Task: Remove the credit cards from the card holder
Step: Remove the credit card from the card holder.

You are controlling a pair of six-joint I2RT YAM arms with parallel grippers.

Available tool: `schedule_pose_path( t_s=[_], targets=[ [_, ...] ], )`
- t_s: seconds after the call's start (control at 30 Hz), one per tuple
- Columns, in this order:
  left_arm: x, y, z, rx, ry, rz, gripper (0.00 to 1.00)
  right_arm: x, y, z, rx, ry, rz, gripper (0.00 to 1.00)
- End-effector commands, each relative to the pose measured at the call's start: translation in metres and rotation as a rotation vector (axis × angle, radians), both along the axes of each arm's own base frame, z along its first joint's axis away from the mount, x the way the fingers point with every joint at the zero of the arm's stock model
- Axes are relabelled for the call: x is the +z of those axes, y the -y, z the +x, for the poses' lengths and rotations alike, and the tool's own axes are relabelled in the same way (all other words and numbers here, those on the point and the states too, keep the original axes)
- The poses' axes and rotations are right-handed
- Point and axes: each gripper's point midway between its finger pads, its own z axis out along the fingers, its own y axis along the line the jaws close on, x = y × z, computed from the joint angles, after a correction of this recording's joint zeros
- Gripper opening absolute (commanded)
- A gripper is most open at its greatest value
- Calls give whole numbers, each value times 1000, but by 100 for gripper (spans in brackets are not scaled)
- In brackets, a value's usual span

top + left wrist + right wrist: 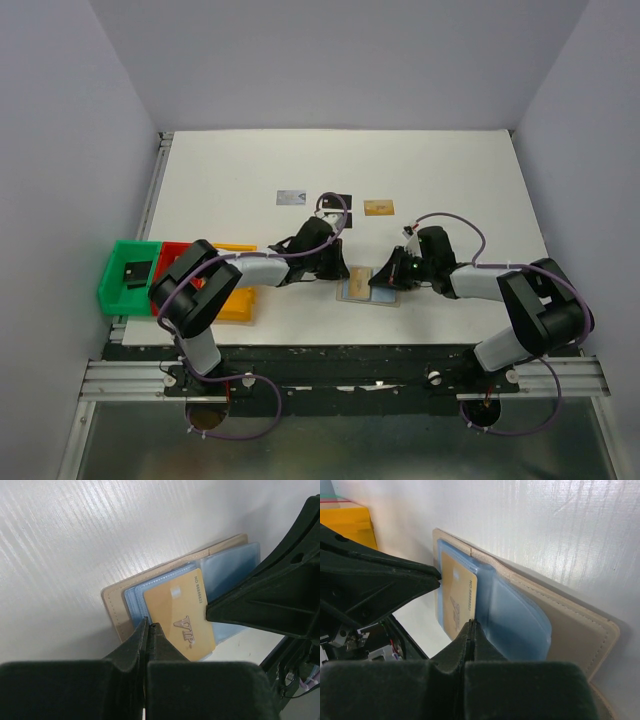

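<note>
Open on a white tabletop (450, 170), a tan-brown bifold card holder with a light blue-grey inside (375, 296) lies near the front edge. Farther back lie a thin silver-grey card (290, 197), 2 black cards (340, 199) and a gold-orange card (378, 207). A green plastic bin (110, 290), a red bin (175, 255) and a yellow bin (240, 305) sit at the left edge.

The card holder (372, 296) was laid open and flat in the lower middle of the top view, its tan edge framing light blue-grey sleeves. A gold-orange card (180, 617) marked VIP was seen lying across those sleeves. Higher in the frame, a silver-grey card (290, 197), a black card (340, 198) and a second gold-orange card (378, 207) were spread flat in a row
</note>
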Motion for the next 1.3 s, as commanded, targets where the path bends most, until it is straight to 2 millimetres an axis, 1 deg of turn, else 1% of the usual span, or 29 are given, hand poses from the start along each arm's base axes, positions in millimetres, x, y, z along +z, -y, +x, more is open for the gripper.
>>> schedule_pose_path(
  t_s=[0.0,0.1,0.3,0.33,0.43,0.53,0.6,0.87,1.13,1.27],
  targets=[
    [3,10,1,-31,-4,-15,0,5,1,3,9,14,-15,0],
    [-4,7,0,-25,-17,6,0,5,3,2,-6,10,-29,0],
    [-12,8,-3,-27,-33,18,0,11,0,4,-4,15,-4,1],
    [-13,9,-4,-29,-35,19,0,12,-1,4,-6,12,4,7],
    [-16,6,-5,-20,-37,29,0,16,-4,5,-8,9,32,20],
    [-18,4,-6,-6,-38,40,0,15,-6,4,-7,0,47,28],
    [-20,1,-7,-1,-38,54,0,13,-7,4,-8,-7,54,30],
    [-27,-3,-12,13,-44,80,0,8,-13,2,-1,-35,99,30],
    [-30,-6,-14,24,-50,89,0,-5,-9,-3,-6,-59,77,31],
    [-32,-6,-15,21,-55,91,0,4,-16,-2,8,-28,141,31]
  ],
)
